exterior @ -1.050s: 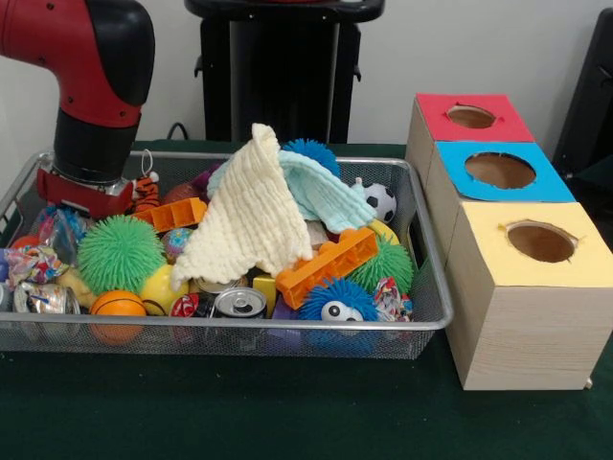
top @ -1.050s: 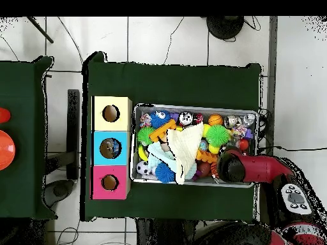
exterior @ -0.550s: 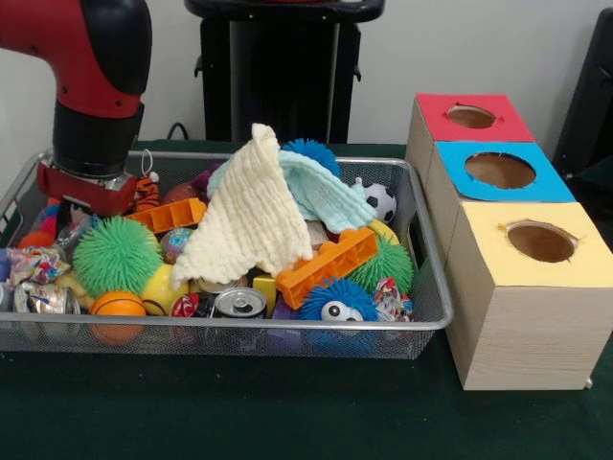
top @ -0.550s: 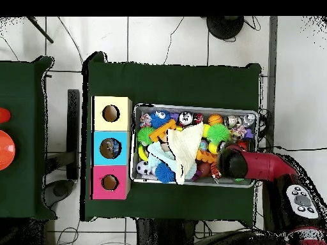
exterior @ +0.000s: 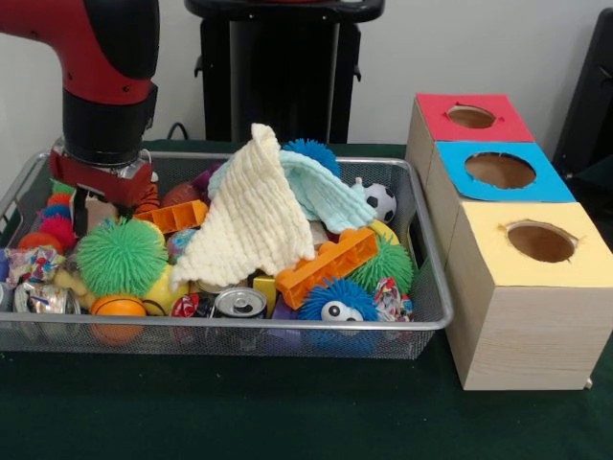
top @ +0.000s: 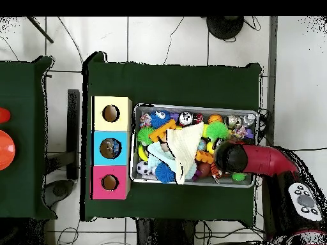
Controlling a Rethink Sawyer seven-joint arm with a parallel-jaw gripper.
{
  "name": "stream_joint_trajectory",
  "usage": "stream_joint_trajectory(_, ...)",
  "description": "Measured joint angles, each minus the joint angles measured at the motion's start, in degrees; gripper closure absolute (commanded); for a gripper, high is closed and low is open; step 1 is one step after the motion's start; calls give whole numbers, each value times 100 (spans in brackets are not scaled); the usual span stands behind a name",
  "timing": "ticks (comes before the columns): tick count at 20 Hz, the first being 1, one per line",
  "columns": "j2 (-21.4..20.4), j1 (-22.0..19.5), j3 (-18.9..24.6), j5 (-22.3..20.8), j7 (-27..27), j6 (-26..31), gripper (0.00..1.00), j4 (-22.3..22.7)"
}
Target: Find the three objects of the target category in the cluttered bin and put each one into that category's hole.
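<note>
Over the bin's end farthest from the boxes: the arm [exterior: 105,67] reaches down, its wrist low among the toys; the tool [exterior: 96,206] is buried in the clutter just beside the green ball [exterior: 120,254].
Tool state: open.
Bin: wire bin [exterior: 426,316] on the green desk [exterior: 287,422], full; the cream cloth [exterior: 251,216] is heaped at its middle, with the mint cloth [exterior: 326,192] just behind it.
Boxes: three beside the bin, red [exterior: 474,117], blue [exterior: 500,171] and yellow [exterior: 538,241], one hole each.
Progress: the target category is not shown, so what counts cannot be named; overhead, something dark shows in the blue box's hole [top: 110,148], but what it is I cannot tell. Judged from the full bin, most of the search is left.
Likely task things: spiky balls, a soccer ball [exterior: 381,201], an orange ball [exterior: 119,307], cans [exterior: 239,303], blocks; all lie in the bin, none held in view.
Long axis: the orange block [exterior: 328,264] lies slanted, its higher end toward the boxes, its lower end toward the can; a second orange block [exterior: 175,214] lies nearly level, just beside the wrist.
Can: upright, its top facing up.
</note>
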Motion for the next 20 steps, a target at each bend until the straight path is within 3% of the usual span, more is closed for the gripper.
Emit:
stream_joint_trajectory(12, 142, 220, -57, 2, 0, -201, 0, -32)
stream_joint_trajectory(20, 327, 714, -604, 5, 0, -778, 0, -179)
